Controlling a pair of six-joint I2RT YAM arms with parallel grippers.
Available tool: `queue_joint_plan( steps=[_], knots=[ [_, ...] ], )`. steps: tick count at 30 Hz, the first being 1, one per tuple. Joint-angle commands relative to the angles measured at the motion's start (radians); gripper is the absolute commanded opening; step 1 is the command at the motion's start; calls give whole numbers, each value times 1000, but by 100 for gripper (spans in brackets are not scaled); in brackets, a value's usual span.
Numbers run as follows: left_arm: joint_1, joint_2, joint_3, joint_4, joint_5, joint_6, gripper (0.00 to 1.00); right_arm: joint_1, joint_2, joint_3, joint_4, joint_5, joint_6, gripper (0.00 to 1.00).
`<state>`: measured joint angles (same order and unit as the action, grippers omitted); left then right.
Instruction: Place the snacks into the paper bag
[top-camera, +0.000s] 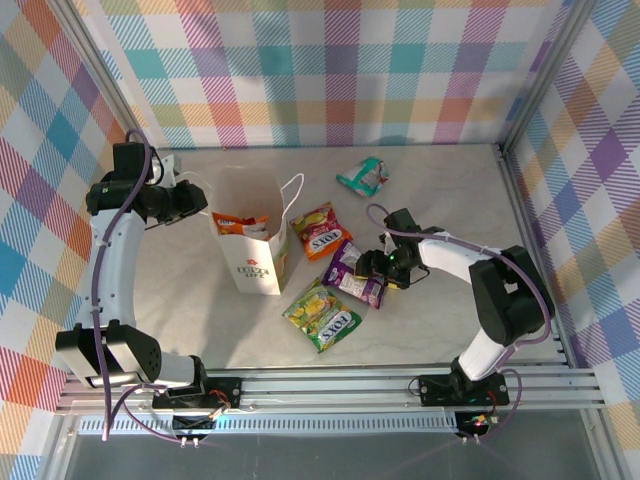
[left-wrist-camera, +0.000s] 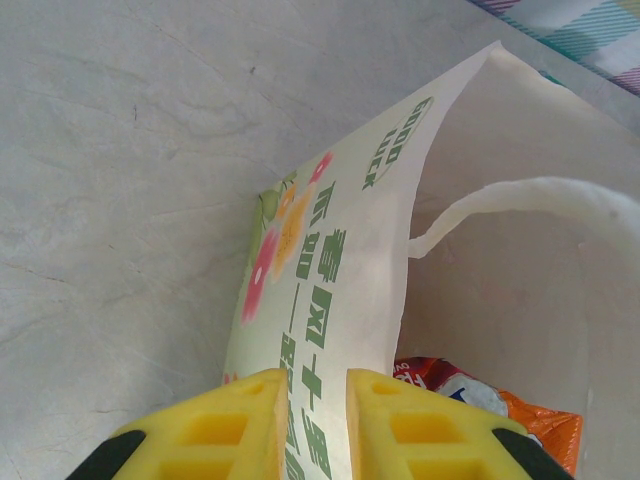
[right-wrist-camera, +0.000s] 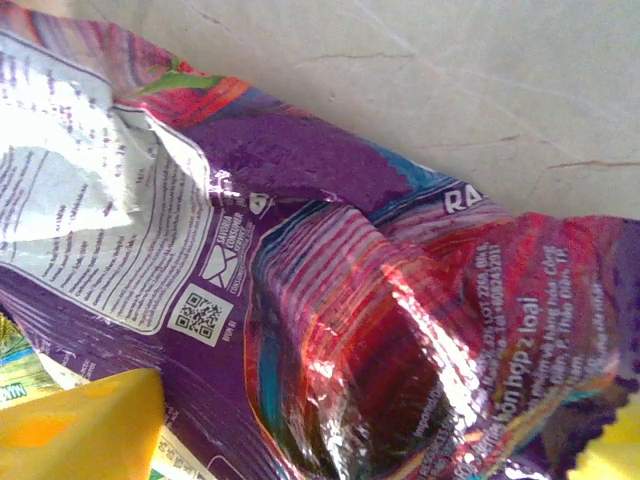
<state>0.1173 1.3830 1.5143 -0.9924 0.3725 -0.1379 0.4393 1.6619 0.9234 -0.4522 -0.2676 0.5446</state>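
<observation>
Currently, my right gripper (top-camera: 378, 268) stands open astride the purple packet (right-wrist-camera: 330, 300), which lies flat on the table (top-camera: 450, 330) just right of the paper bag (top-camera: 250, 262). Left gripper (left-wrist-camera: 315, 385) pinches the bag's wall. Packet judged light, crinkly, slippery foil; I would grip across its puffed middle.

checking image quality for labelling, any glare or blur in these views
Top external: sharp and evenly lit. Left wrist: bag print readable, its white inside nearly blown out. Right wrist: glare streaks across the purple packet, its white back label overexposed.
</observation>
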Motion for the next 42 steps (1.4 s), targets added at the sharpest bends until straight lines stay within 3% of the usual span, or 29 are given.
queue_joint_plan(
  steps=[1, 9, 24, 42],
  knots=[
    [-8, 4, 23, -9, -7, 4, 23, 16, 31, 13, -18, 12, 6, 76],
    [-9, 4, 20, -11, -9, 6, 23, 16, 40, 30, -52, 55, 1, 54],
    [-9, 4, 17, -9, -7, 8, 23, 16, 12, 83, -157, 162, -44, 31],
    [-8, 1, 17, -11, -4, 12, 23, 16, -30, 172, -286, 258, -93, 15]
  ],
)
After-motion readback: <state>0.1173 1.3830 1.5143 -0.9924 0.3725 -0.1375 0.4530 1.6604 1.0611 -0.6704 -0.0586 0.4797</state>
